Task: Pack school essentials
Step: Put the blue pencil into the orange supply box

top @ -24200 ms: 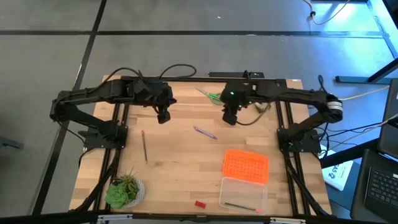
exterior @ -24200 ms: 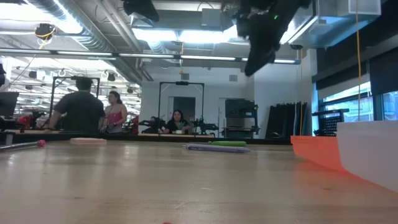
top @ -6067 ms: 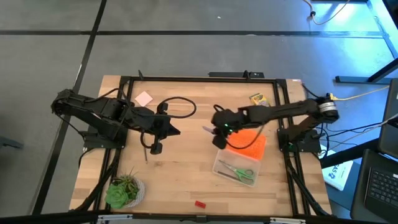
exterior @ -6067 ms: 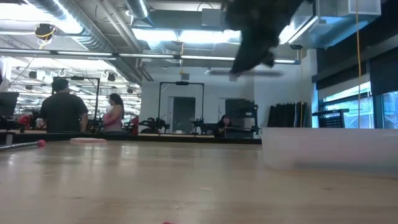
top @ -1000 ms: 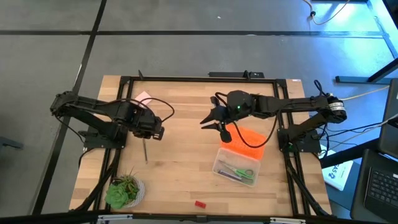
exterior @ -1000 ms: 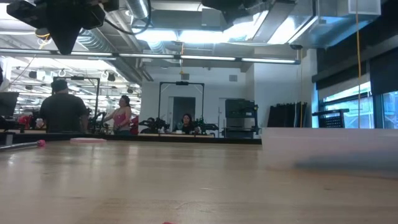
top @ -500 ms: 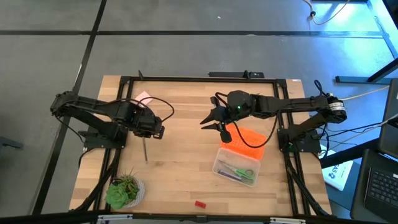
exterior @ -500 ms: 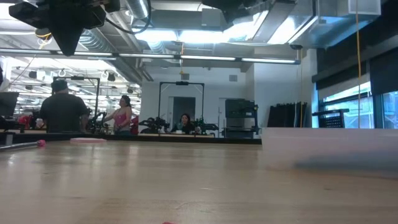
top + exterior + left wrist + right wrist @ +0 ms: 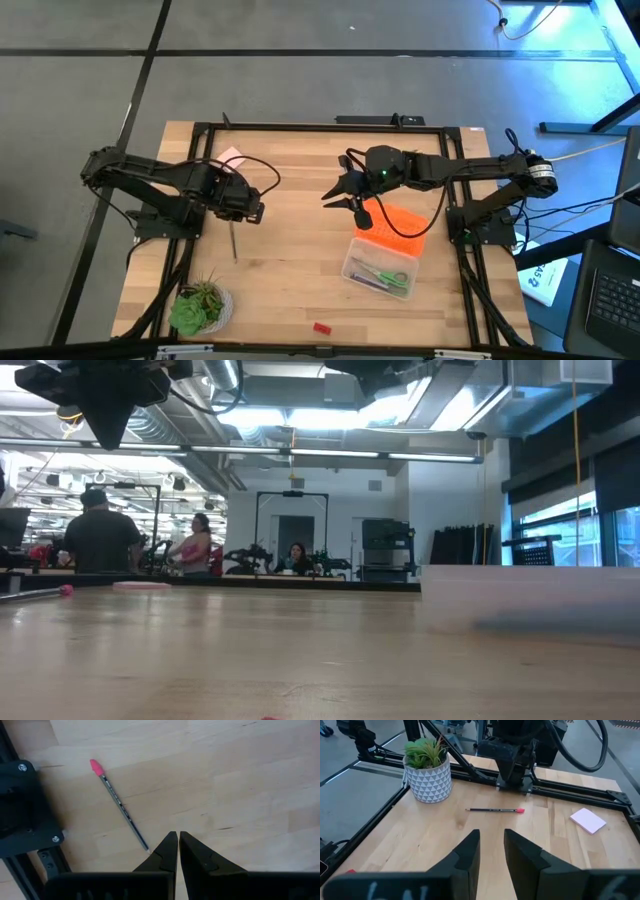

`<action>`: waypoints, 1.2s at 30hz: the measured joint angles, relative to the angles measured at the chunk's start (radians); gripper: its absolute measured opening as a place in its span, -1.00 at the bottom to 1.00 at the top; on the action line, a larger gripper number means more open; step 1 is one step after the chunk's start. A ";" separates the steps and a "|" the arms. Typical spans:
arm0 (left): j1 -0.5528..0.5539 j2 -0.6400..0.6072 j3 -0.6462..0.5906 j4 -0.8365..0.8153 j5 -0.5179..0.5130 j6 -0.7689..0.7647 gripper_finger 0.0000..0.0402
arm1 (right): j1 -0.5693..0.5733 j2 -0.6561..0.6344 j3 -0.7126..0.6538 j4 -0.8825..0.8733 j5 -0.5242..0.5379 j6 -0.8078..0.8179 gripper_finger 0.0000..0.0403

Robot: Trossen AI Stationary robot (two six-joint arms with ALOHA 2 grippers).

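Nothing is being moved vs. a sec ago: left gripper [image 9: 255,211], fingers together, is being held above pencil [image 9: 233,240] at frame centre-left; right gripper [image 9: 340,196], slightly apart & empty, is being kept beside box [image 9: 381,273].

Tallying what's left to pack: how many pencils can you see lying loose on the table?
1. The pencil lies on the bare wood well below the left pincer, near the left frame rail. Any others may be hidden inside the clear box.

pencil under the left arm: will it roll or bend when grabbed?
The pencil is thin and straight, so probably stiff and light. It lies flat on bare wood; a nudge would likely roll it. The left pincer is shut well above the pencil, so it must open first.
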State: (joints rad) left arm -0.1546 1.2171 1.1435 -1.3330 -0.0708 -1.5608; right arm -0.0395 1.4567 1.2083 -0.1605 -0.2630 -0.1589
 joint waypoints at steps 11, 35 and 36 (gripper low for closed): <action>-0.030 0.000 0.000 -0.002 -0.025 0.000 -0.82 | 0.000 0.000 0.000 0.000 0.000 0.000 -0.55; 0.042 0.000 -0.155 -0.015 -0.061 -0.105 0.63 | 0.000 0.000 0.000 0.000 0.000 0.000 -0.56; 0.048 0.000 -0.173 -0.005 -0.057 -0.102 0.63 | 0.000 0.000 0.000 0.000 0.000 0.000 -0.56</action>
State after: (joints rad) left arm -0.1064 1.2167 0.9705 -1.3382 -0.1274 -1.6628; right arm -0.0395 1.4563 1.2083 -0.1604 -0.2626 -0.1589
